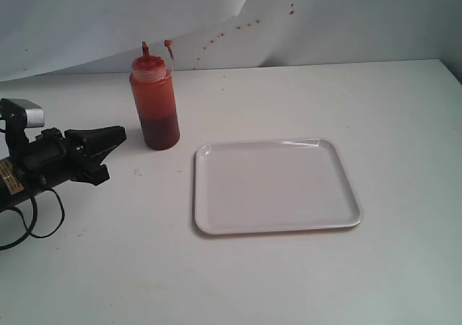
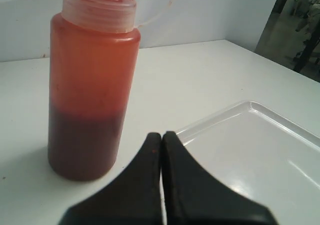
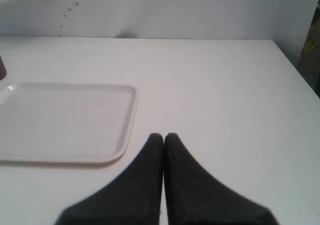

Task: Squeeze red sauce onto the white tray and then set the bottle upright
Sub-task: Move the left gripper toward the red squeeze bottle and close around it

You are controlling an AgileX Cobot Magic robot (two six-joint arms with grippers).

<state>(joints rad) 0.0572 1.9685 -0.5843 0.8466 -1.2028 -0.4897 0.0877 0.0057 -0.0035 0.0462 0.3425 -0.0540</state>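
Observation:
The bottle stands upright on the white table, red-orange with darker red sauce settled low inside and a pale nozzle top with its tethered cap off. The white tray lies flat to the bottle's right with no sauce on it. My left gripper is shut, empty, a short way left of the bottle; in its wrist view the tray's corner shows beside the tips. My right gripper is shut and empty, outside the exterior view, with the tray off to one side.
A white backdrop with small reddish-brown specks hangs behind the table. The table's far right edge shows by a dark gap. A black cable loops under my left arm.

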